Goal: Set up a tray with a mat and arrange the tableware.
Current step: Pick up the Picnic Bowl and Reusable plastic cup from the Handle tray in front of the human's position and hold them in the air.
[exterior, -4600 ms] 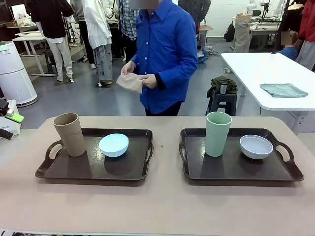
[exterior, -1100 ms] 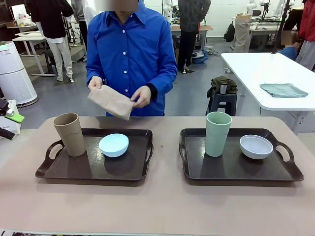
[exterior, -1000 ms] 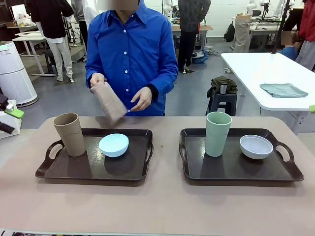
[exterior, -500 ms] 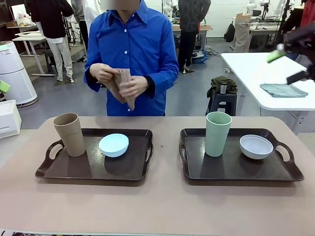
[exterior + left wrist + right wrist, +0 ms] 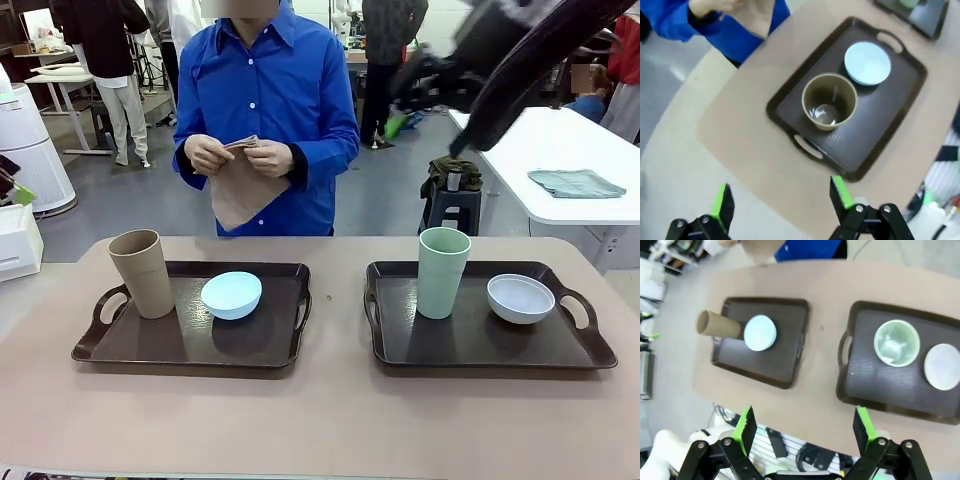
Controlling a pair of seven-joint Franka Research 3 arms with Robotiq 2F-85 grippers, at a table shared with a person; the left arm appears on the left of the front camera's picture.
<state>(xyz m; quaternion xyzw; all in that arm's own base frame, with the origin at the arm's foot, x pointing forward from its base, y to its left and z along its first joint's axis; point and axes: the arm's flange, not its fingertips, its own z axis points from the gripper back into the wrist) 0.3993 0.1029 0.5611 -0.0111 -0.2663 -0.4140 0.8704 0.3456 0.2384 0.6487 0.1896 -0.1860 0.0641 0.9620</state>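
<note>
The left gripper (image 5: 781,197) hangs high, out past the left end of the left tray (image 5: 250,342), jaws apart and empty. It looks down on that tray.

The tan tumbler (image 5: 140,272) stands upright at the tray's left end. The blue bowl (image 5: 231,294) sits just right of it, near the tray's middle, apart from the tumbler.

Beyond the tray's far edge, off the table (image 5: 320,425), the person holds the mat (image 5: 238,190) in both hands at chest height; it hangs folded and limp. It looks like thin cloth, light and floppy, so it is best taken by an edge or corner and laid flat.

Right of the left tray, with a strip of table between, lies the right tray (image 5: 460,345). It carries the green tumbler (image 5: 442,270) and, farther right, the white bowl (image 5: 520,298).

Neither tray has a mat under its tableware yet.

The tumblers look light, stiff and smooth. Being tall, they would probably tip easily, so a grip across the wall is safest. The bowls are shallow and likely slippery; a pinch over the rim suits them.

The right gripper (image 5: 804,424) is high above both trays, jaws wide apart with nothing between them.
</note>
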